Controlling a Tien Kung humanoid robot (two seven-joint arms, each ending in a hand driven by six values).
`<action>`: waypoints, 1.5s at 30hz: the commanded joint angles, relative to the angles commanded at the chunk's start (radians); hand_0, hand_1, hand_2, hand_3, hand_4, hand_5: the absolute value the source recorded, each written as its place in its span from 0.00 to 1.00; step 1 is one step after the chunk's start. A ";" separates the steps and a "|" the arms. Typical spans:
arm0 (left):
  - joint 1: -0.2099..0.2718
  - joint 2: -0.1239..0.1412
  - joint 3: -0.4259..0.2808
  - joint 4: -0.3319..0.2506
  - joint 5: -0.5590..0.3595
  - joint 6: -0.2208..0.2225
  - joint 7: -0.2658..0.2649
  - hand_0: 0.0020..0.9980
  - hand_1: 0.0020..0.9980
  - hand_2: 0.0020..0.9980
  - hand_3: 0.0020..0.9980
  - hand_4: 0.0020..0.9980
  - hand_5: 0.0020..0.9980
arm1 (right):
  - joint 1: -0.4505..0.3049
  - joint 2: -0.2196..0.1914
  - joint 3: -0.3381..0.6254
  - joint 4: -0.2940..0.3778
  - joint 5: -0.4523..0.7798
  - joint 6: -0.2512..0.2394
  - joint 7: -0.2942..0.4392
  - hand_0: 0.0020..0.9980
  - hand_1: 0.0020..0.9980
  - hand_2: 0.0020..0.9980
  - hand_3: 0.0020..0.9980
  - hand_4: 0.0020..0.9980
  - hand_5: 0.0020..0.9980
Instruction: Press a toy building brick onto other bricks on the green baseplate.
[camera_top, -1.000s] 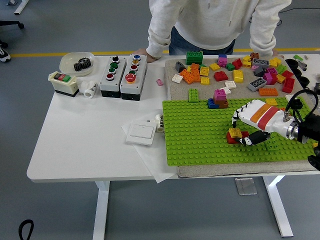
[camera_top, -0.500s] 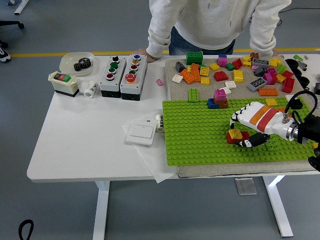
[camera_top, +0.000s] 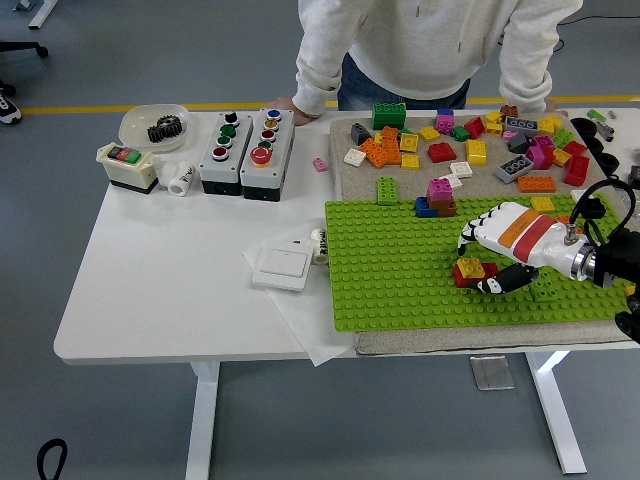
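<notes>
Here we have the right robot hand (camera_top: 492, 262) curled over the yellow brick (camera_top: 469, 267), which sits on a red brick (camera_top: 472, 275) on the baseplate (camera_top: 400, 270) — fingers half open around it. We should press straight down, studs aligned, without twisting.

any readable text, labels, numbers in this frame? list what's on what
None legible.
Two grey button boxes: coloured buttons, no readable marking.
White switch unit with red and green rocker: any print too small to read.
White wall switch: blank.
Loose bricks and green baseplate: no print visible.
Right hand: orange and red bands only, no lettering.
</notes>
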 joint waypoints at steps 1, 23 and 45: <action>0.000 0.000 0.000 0.000 0.000 0.000 0.000 0.77 0.76 0.73 0.60 0.67 0.60 | -0.002 -0.001 0.002 0.004 0.001 0.006 -0.001 0.54 0.63 0.73 0.71 0.92 0.47; 0.012 0.000 -0.006 -0.001 0.010 -0.010 -0.003 0.77 0.76 0.73 0.60 0.67 0.60 | -0.088 -0.039 0.150 0.133 0.081 0.028 -0.051 0.64 0.69 0.81 0.87 1.00 0.60; 0.009 -0.002 -0.016 0.004 0.029 -0.007 -0.002 0.77 0.76 0.73 0.60 0.67 0.60 | -0.305 -0.201 0.334 0.466 0.258 0.160 -0.167 0.77 0.74 0.77 0.65 0.75 0.56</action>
